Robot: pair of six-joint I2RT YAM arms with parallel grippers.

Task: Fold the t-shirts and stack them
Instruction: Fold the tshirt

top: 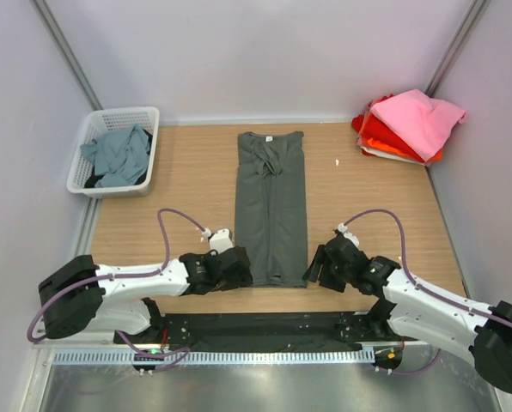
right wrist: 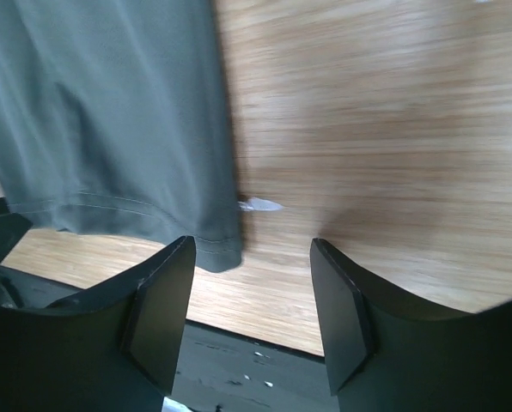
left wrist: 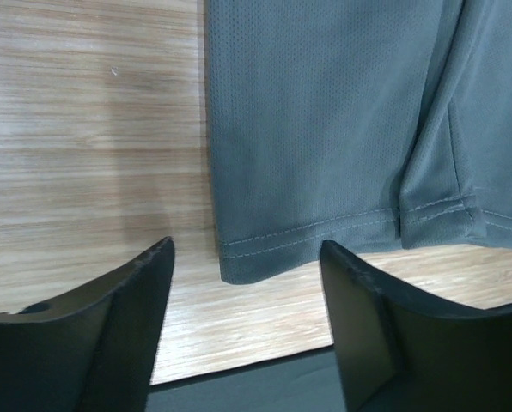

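The charcoal t-shirt [top: 271, 206] lies folded into a long strip mid-way across the table [top: 187, 172], its hem between the left gripper [top: 239, 268] and right gripper [top: 318, 266], both spread wide and holding nothing. The wrist views cut off all but that hem and the lower body above it. In the far right corner the pink t-shirt [top: 421, 116] covers most of the red and orange t-shirts [top: 378, 137], and the teal-grey t-shirt [top: 118, 153] half fills the white basket [top: 144, 116]

The left arm [top: 144, 279] and right arm [top: 423, 296] stretch low, angled inward, jaws parted and empty.
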